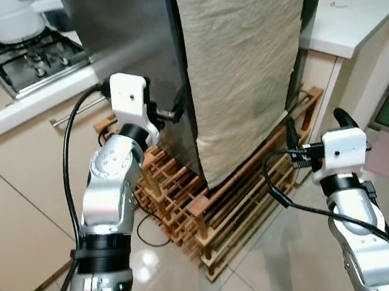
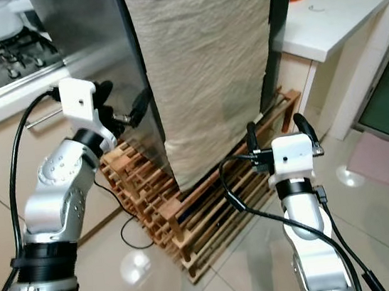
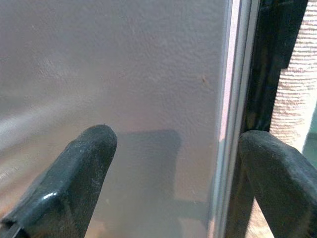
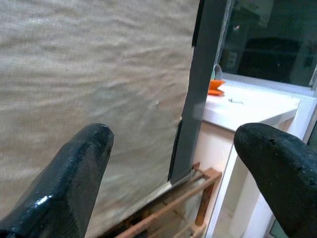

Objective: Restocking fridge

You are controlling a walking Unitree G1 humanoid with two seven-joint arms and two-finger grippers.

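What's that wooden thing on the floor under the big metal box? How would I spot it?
Find the tall steel fridge draped with a beige cloth. Directly beneath it on the tiled floor sits a wooden slatted rack. Its criss-crossed reddish-brown bars set it apart from the smooth cream cabinets beside it.

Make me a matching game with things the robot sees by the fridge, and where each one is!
Things:
1. left gripper
2. right gripper
3. wooden rack
4. gas stove

Places:
A. on the floor under the fridge
B. on the counter at the robot's left
C. open, at the edge of the grey fridge side
D. open, raised before the beige cloth

Pairs: 1-C, 2-D, 3-A, 4-B
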